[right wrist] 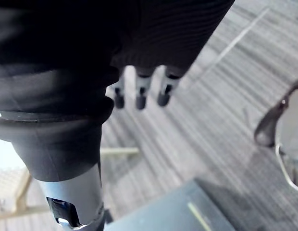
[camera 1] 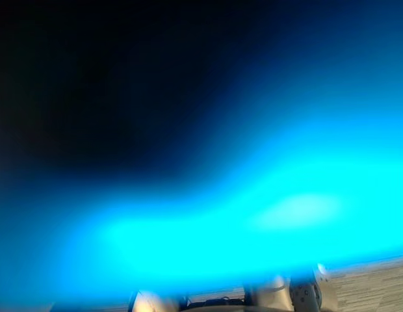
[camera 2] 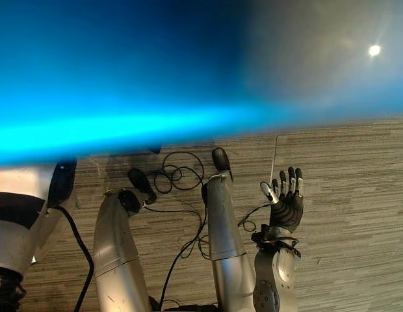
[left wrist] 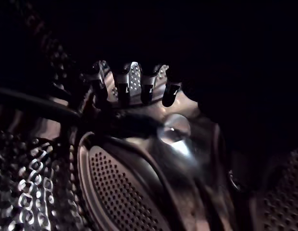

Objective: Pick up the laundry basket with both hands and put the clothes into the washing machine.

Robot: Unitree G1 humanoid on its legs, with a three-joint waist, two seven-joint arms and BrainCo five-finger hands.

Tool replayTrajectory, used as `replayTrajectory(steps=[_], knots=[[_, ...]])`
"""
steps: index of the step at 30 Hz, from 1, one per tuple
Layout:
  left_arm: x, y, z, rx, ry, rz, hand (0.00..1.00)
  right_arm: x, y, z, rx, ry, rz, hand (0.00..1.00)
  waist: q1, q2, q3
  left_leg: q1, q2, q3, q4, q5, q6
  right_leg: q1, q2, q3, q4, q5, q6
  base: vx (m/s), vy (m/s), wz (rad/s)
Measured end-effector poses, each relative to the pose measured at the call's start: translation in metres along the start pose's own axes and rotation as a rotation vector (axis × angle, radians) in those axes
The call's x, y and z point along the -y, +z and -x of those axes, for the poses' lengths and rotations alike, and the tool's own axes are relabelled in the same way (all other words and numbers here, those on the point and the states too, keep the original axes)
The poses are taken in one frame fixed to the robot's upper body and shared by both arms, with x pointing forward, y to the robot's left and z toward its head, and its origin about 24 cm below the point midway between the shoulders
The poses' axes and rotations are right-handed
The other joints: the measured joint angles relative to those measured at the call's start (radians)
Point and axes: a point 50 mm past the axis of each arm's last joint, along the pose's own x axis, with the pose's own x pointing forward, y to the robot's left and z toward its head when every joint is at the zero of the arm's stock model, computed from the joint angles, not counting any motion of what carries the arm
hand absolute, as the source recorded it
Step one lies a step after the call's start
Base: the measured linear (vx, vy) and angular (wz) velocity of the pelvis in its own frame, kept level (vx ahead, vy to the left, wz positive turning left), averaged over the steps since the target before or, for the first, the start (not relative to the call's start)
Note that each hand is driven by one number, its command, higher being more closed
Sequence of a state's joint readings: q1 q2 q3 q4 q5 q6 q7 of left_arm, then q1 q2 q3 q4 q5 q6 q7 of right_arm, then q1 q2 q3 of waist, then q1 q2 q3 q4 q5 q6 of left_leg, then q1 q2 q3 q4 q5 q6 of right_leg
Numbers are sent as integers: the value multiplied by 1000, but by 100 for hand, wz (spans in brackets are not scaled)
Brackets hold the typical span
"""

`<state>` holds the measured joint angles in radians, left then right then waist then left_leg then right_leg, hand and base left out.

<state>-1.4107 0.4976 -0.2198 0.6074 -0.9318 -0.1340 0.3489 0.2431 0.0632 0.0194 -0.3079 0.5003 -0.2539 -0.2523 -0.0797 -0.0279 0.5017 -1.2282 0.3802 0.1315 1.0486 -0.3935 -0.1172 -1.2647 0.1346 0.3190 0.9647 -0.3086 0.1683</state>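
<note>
The washing machine's steel drum point(left wrist: 115, 192) surrounds my left hand point(left wrist: 124, 91), with its perforated wall and a ribbed paddle close by. That hand's fingers hang relaxed in a row inside the drum, and I see nothing between them. A bright blue surface point(camera 1: 253, 221), very near the head camera, hides most of what lies in front; I cannot tell what it is. My right hand point(camera 2: 287, 205) is held out low on the right above the floor, fingers straight and spread, holding nothing. Its fingers point(right wrist: 139, 94) point at the carpet.
Grey striped carpet point(camera 2: 357, 195) covers the floor. My own silver leg with its dark rounded tip shows beside my right hand. A dark grey flat-topped thing point(right wrist: 182, 211) lies below it, and a light wooden frame point(right wrist: 24, 192) stands further off.
</note>
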Motion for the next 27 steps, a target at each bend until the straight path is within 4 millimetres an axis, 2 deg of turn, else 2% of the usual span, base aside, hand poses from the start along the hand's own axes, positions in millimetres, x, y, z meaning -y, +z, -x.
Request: replayTrajectory(steps=[2, 4, 6, 7, 8, 10, 13, 16, 20, 22, 24, 27], knots=[[-3, -4, 19, 33, -50, 30, 0, -3, 3, 0, 14, 21, -6, 0, 3, 5, 3, 0, -4, -8, 2, 3, -3, 0, -3, -8, 14, -6, 1, 33, 48, 12], [-15, -13, 43, 47, -66, 50, 0, -7, 4, 1, 19, 42, -5, 0, 7, 8, 5, 1, -7, -17, 1, 10, -9, 0, -4, -17, 24, -11, -2, 31, 39, 14], [-29, -37, 80, 12, -52, 77, 0, -12, 5, -1, 36, 63, 15, 0, 15, 17, 9, 5, -11, -22, 1, 12, -12, 0, -6, -22, 39, -21, -6, 32, 34, 14], [-34, -52, 105, -11, -22, 91, 0, -17, 5, -6, 50, 81, 15, 0, 22, 19, 11, 7, -12, -23, 1, 12, -13, 0, -7, -23, 47, -27, -4, 32, 36, 9], [-36, -59, 117, -17, -7, 81, 0, -19, 6, -9, 60, 91, 24, 0, 27, 21, 12, 8, -12, -25, 1, 13, -14, 0, -7, -24, 48, -28, -3, 31, 39, 6], [-37, -83, 162, -73, 54, 104, 0, -33, 6, -22, 91, 138, 38, 0, 46, 28, 16, 12, -14, -27, 0, 14, -17, 0, -6, -26, 60, -32, -3, 28, 43, 6], [-33, -98, 198, -120, 86, 103, 0, -49, 2, -38, 108, 189, 38, 0, 64, 34, 19, 14, -16, -35, 1, 17, -21, 0, -7, -34, 71, -37, -10, 28, 53, 7], [-30, -100, 217, -136, 78, 115, 0, -67, -1, -53, 115, 241, 27, 0, 74, 45, 25, 16, -26, -47, 3, 18, -24, -1, -15, -44, 95, -50, -21, 23, 37, 15], [-32, -106, 230, -170, 76, 124, 0, -84, -5, -70, 107, 288, 28, 0, 95, 48, 26, 17, -45, -56, 10, 21, -30, -9, -31, -50, 139, -75, -27, 18, 27, 21], [-33, -108, 237, -187, 80, 128, 0, -92, -10, -79, 81, 296, 1, 0, 101, 63, 24, 5, -53, -76, 24, 22, -31, -13, -37, -66, 160, -86, -36, 7, 28, 28], [-34, -111, 245, -212, 82, 125, 0, -92, -13, -90, 63, 266, -26, 0, 107, 73, 26, -3, -72, -95, 38, 22, -32, -17, -52, -75, 196, -107, -38, 0, 30, 36], [-30, -110, 254, -231, 56, 137, 0, -81, -16, -114, 28, 185, -16, 0, 130, 107, 17, -36, -92, -127, 69, 23, -35, -34, -69, -99, 240, -128, -41, -25, 23, 34]])
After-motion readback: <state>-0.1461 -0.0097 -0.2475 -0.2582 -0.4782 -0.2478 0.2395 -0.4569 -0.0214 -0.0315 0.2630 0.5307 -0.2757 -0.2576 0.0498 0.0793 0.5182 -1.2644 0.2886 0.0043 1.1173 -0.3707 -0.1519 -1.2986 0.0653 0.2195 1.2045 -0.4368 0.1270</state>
